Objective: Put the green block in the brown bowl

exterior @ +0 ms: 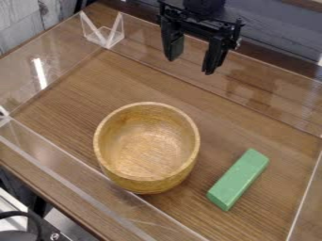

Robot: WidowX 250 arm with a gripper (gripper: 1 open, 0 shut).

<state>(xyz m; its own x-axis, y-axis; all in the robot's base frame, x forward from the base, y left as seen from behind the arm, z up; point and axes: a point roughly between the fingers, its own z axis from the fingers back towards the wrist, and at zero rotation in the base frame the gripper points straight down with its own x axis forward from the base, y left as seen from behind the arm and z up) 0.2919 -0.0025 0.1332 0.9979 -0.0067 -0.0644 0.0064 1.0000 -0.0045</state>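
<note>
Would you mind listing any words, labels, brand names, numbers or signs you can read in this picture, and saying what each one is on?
There is no readable text anywhere in this view.
The green block is plain, with no marking.
The brown bowl shows only wood grain.
The gripper is black, with no legible label.
The wooden table and the clear panels around it carry no print.

- A single raised camera looks down across the wooden table (pixel 251 99) toward the gripper (pixel 198 55) at the far side.
- The brown bowl (pixel 147 146) and green block (pixel 238 179) lie nearer the lens than the gripper.
</note>
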